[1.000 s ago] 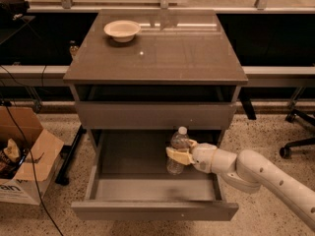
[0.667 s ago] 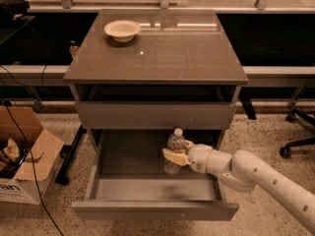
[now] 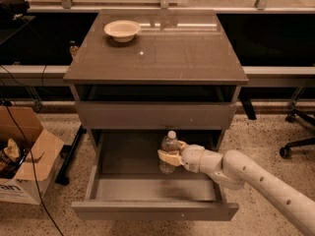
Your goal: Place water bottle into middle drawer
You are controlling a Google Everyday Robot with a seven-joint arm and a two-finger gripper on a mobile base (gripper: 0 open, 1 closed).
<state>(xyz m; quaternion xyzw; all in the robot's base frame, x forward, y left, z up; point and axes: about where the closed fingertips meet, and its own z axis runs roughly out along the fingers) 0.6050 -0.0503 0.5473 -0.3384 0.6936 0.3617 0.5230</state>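
Observation:
The water bottle [image 3: 170, 145] is a small clear bottle with a white cap, standing upright inside the open middle drawer [image 3: 128, 154], near its middle right. My gripper [image 3: 170, 155] reaches in from the right on a white arm and is shut on the bottle's body. The drawer is pulled far out, and its grey floor shows around the bottle. The bottle's base is close to the drawer floor; I cannot tell whether it touches.
A cream bowl [image 3: 122, 30] sits on the cabinet top [image 3: 162, 53] at the back left. A closed drawer front [image 3: 155, 114] lies above the open drawer. An open cardboard box [image 3: 24, 166] and cables lie on the floor at the left. An office chair base [image 3: 298, 144] stands at the right.
My gripper and the bottle have moved a little to the left and deeper over the drawer floor. The drawer has not moved.

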